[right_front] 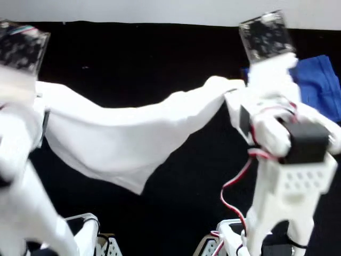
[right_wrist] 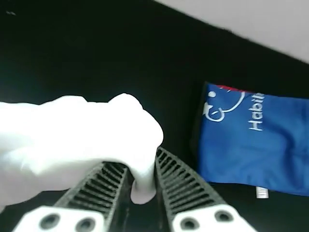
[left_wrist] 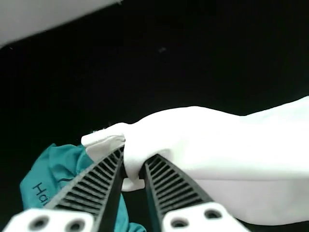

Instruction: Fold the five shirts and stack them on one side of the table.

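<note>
A white shirt (right_front: 128, 136) hangs stretched in the air between my two arms, sagging to a point over the black table (right_front: 160, 58). My left gripper (left_wrist: 134, 170) is shut on one bunched corner of the white shirt (left_wrist: 207, 145). My right gripper (right_wrist: 142, 176) is shut on the opposite bunched end of the white shirt (right_wrist: 72, 130). In the high view the right gripper (right_front: 234, 98) holds the cloth at the right, and the shirt's left end meets the left arm at the frame's left edge. A teal shirt (left_wrist: 53, 176) lies crumpled below the left gripper. A folded blue shirt (right_wrist: 251, 140) lies flat beyond the right gripper.
The blue shirt (right_front: 319, 85) sits at the table's far right. A pale wall (right_front: 170, 10) runs behind the table's back edge. The arm bases (right_front: 234, 240) stand at the near edge with red and white cables.
</note>
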Robot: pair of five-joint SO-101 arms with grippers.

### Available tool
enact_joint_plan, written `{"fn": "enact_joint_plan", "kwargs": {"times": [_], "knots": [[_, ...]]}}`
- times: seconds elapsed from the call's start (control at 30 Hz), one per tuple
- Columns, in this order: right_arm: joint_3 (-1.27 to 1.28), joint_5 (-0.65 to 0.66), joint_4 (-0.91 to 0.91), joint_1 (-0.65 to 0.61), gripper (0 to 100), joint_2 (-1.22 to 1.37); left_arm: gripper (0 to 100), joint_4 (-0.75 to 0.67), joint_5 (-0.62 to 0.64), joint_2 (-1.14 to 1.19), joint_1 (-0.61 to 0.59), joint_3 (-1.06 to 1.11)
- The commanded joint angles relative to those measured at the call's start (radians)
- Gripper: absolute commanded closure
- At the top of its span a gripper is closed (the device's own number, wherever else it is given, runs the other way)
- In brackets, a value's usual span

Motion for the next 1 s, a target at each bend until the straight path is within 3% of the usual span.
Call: {"fn": "enact_joint_plan", "kwargs": {"times": [0.0, 0.2, 0.37, 0.5, 0.77, 0.97], "knots": [[0.282, -0.025, -0.262, -0.012, 99.3, -0.013, 99, -0.14, -0.014, 0.162, 0.013, 0.173], [0.711, -0.023, -0.74, -0.008, 99.3, -0.012, 99, -0.396, -0.008, 0.473, 0.114, 0.239], [0.786, -0.02, -0.819, -0.005, 99.3, 0.002, 87, -0.509, 0.17, 0.575, 0.108, 0.142], [0.786, -0.02, -0.814, 0.025, 99.3, 0.038, 80, -0.358, 0.295, 0.562, 0.108, -0.002], [0.785, -0.018, -0.814, 0.088, 99.3, 0.096, 80, 0.12, 0.296, 0.49, 0.28, -0.143], [0.785, -0.018, -0.814, 0.085, 99.3, 0.097, 80, 0.144, 0.35, 0.328, 0.443, 0.059]]}}
